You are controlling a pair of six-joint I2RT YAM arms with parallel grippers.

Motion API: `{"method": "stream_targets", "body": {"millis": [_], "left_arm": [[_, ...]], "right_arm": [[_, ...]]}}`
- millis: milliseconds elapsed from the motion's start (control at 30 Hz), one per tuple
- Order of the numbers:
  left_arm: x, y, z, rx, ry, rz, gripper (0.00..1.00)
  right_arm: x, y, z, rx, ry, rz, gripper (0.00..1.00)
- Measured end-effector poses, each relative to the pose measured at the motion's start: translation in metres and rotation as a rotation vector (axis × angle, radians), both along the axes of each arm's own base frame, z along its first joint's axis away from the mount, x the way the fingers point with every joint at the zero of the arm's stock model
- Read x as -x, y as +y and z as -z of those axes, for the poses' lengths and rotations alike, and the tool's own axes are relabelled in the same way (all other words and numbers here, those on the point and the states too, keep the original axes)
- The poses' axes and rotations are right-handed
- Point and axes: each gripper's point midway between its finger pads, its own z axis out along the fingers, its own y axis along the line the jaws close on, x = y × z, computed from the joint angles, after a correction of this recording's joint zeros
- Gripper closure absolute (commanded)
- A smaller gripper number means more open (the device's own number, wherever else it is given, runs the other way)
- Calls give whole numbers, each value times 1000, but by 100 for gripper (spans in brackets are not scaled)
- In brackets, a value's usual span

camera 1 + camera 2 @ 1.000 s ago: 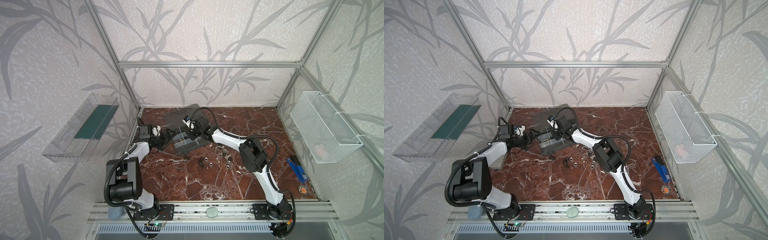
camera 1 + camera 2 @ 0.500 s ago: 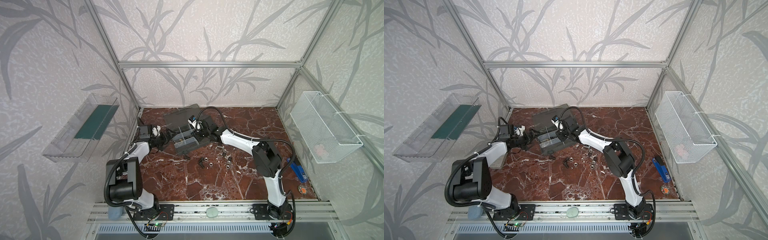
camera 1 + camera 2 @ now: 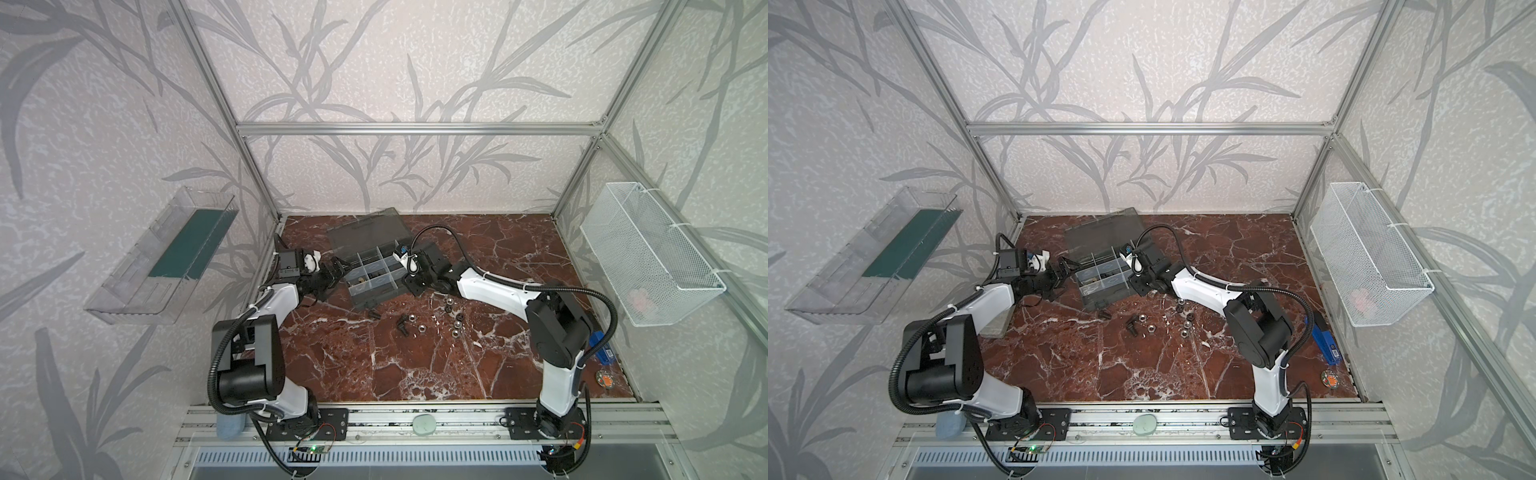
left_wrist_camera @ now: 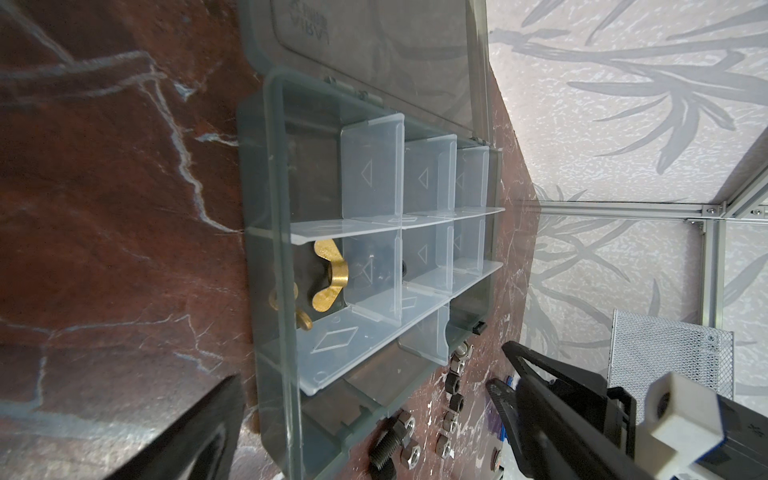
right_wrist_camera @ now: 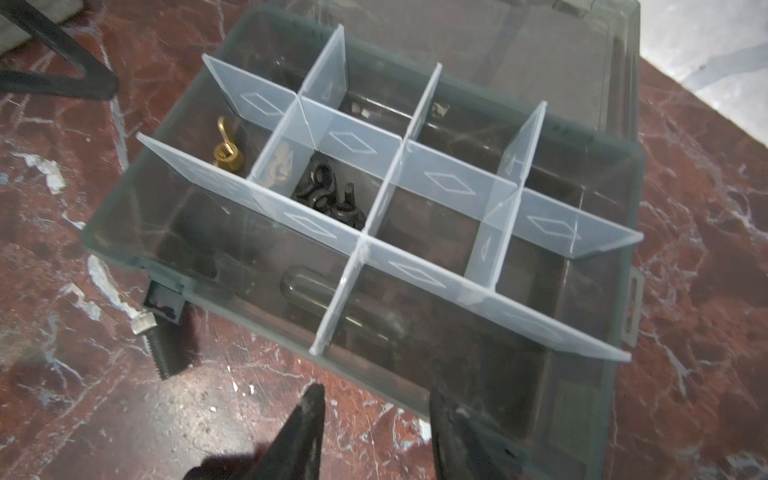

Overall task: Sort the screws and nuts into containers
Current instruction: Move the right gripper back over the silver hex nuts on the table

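containers (image 5: pixel 451 183) — brass nuts (image 5: pixel 226 151), black nuts (image 5: pixel 328 195) | left gripper (image 4: pixel 368 365), right gripper (image 5: pixel 376 390) — apart

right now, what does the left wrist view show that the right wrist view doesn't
Only the left wrist view: a line of loose hex nuts on the marble beside the organizer case, plus the white wire mesh basket. Only the right wrist view makes out the black wing nuts heaped inside it. Both: the open case, its clear dividers and a brass wing nut.
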Motion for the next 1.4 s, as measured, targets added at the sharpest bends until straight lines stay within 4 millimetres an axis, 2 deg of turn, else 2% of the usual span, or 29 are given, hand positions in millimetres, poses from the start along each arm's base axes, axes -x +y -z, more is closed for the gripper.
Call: {"method": "stream_targets", "body": {"millis": [367, 800, 1000, 1400], "left_arm": [[0, 0, 0, 0, 0, 0, 1], [1, -1, 1, 1, 8, 0, 1], [4, -3, 1, -1, 20, 3, 1], [2, -11, -5, -17, 12, 20, 0]], "right_arm": [[27, -43, 13, 112, 38, 52, 54], [50, -73, 41, 226, 136, 101, 53], [57, -78, 45, 228, 161, 103, 53], [76, -68, 48, 168, 243, 36, 53]]}}
